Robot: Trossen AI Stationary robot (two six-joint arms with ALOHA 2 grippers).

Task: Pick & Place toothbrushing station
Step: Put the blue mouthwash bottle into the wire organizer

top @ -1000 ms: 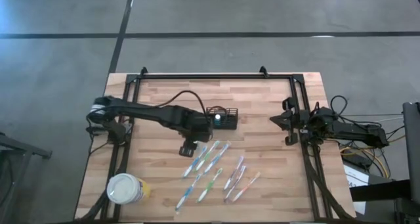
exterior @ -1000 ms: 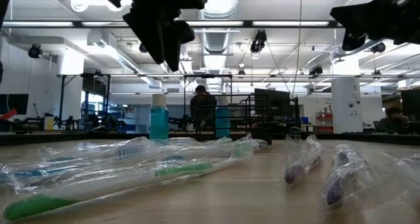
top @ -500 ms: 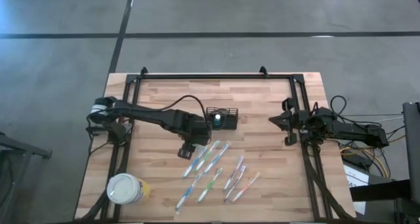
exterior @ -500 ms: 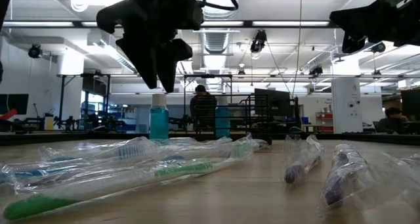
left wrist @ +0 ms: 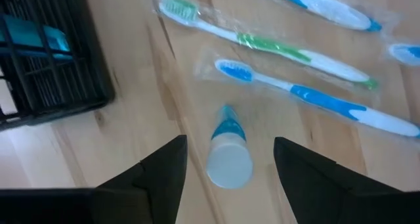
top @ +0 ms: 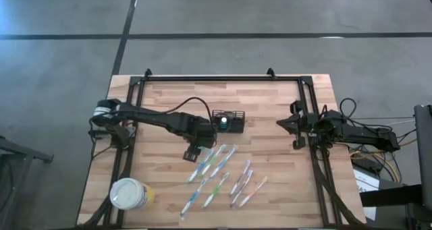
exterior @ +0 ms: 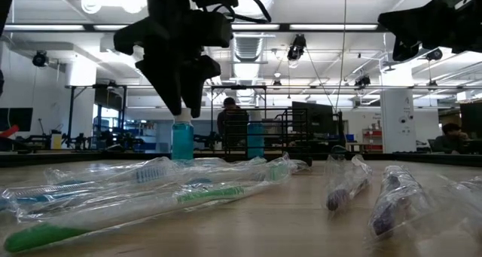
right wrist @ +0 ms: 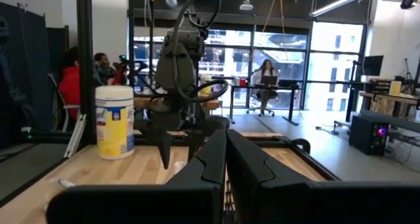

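Desk (top: 270,108): wooden plank top with a black frame along its edges.

Left arm reaches from the 9 o'clock edge toward the centre. Left gripper (top: 192,151) hangs above the desk with fingers (left wrist: 164,178) spread wide, holding nothing. Directly under it stands a small upright bottle (left wrist: 228,159) with a white cap and blue body.

Right arm is parked at the 3 o'clock edge. Right gripper (top: 287,124) is closed and empty, fingers pressed together in its wrist view.

Yellow tub (top: 128,193) with white lid sits at about 7 o'clock.

Caddy (top: 227,121), black with slotted sides, sits just 12 o'clock of centre, close beside the left gripper.

Wrapped toothbrushes (top: 219,173) lie scattered from the centre toward 6 o'clock.
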